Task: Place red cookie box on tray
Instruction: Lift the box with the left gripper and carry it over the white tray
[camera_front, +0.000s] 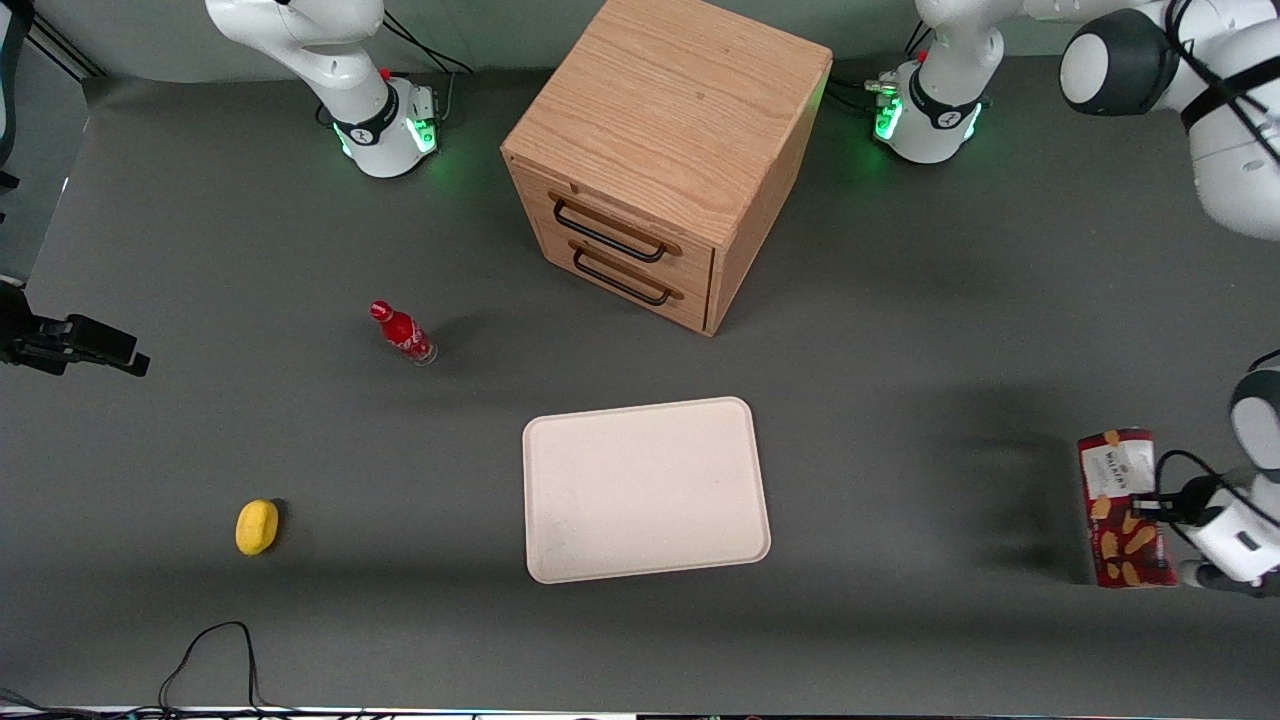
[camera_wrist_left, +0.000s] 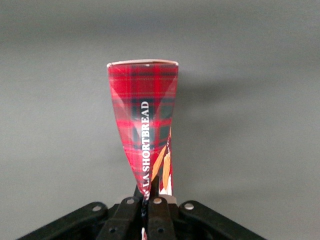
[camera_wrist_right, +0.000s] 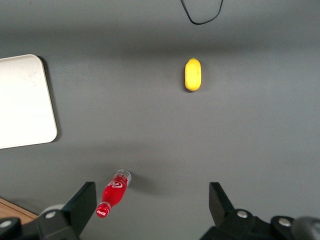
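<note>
Left wrist view, tool pinching red cookie box, lifted.

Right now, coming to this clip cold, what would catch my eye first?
Probably the wooden drawer cabinet, standing large farther from the front camera than the empty cream tray. Next, the red cookie box at the working arm's end of the table, with the left arm's hand shut on it. The small red bottle and a yellow object sit toward the parked arm's end.
</note>
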